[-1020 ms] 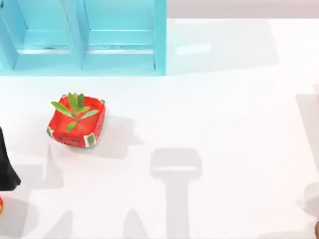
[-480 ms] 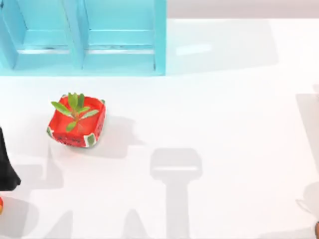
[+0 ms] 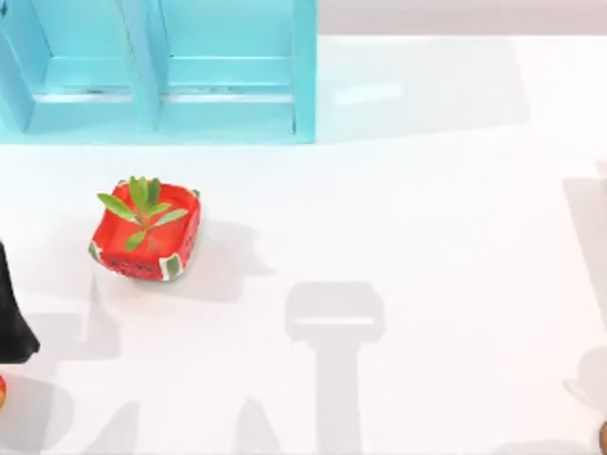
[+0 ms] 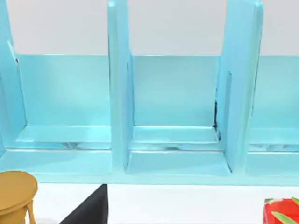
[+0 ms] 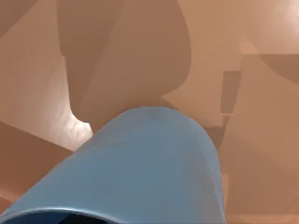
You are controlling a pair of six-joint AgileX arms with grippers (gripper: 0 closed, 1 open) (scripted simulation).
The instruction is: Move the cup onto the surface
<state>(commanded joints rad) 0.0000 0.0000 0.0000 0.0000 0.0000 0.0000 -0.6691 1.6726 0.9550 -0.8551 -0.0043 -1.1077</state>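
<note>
1. Right now the small plain light-blue round cup (image 5: 154, 163) shows very close to the right wrist cam, its side wall big in front and a dark sliver of its open mouth just visible.
2. Behind the cup are tan-brown flat surfaces w/ shadows. Can't tell from this what the cup rests on, or where it sits relative to the table.
3. Right gripper: can't tell whether it's wide, narrow or holding the cup.
4. The broad glossy white tabletop surface (image 3: 446, 218) spreads over most of the top view, w/ grey shadows across it toward 6 o'clock.
5. The turquoise-blue shelf unit w/ open compartments (image 3: 228, 85) stands at 11 o'clock on the table. In the left wrist view the compartments facing the cam have bare floors.
6. The square red watermelon-patterned planter w/ a green plant (image 3: 144, 232) stands upright on the white top at approx 9 o'clock, well apart from the shelf, toward 6 o'clock of it.
7. The left arm (image 3: 11, 313), a black shape, is parked at the table's 8 o'clock edge, near the planter but not touching. Its gripper's state: can't tell.
8. The left wrist view also has a round yellow-brown stool-like object (image 4: 16, 191) and a black wedge-shaped part (image 4: 91, 210) in front of the shelf.
</note>
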